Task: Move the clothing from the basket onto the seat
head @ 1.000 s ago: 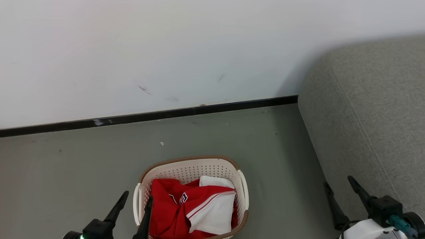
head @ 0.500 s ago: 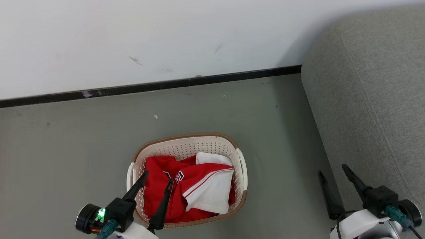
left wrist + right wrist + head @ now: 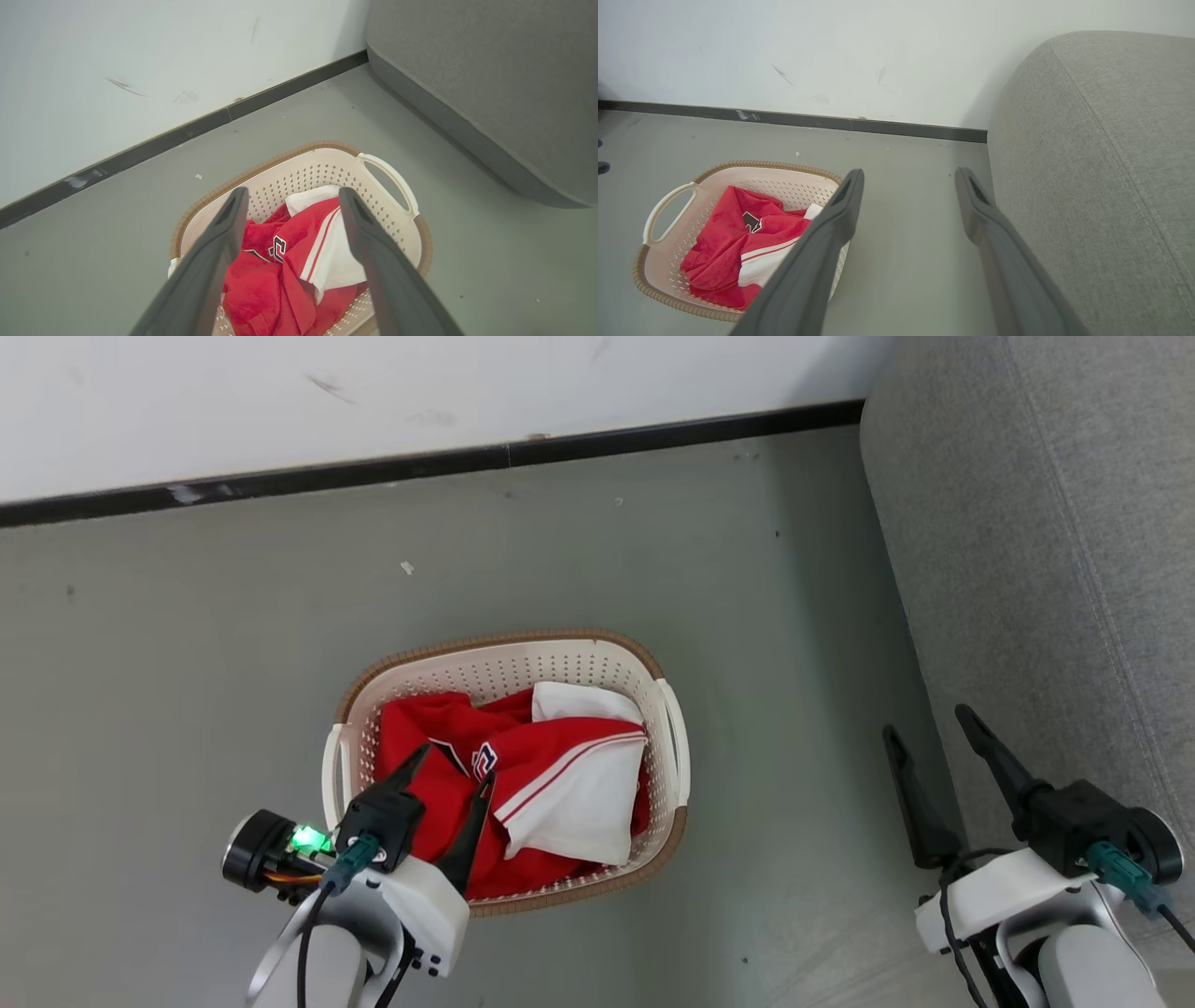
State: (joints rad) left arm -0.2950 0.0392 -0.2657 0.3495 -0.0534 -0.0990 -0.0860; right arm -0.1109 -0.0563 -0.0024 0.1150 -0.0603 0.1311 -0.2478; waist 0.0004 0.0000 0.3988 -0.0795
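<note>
Crumpled jersey [image 3: 429,733], perforated oval basket [image 3: 560,667], stitched sofa [image 3: 1027,569]

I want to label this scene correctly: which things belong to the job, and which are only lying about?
Belong to the job: red jersey; cream basket holding it; grey sofa; left gripper, open over the basket; right gripper, open near the sofa.
Just there: small white scrap on the floor; black skirting board; white wall.

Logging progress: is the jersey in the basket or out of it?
In: the jersey lies crumpled inside the basket, below its rim.
</note>
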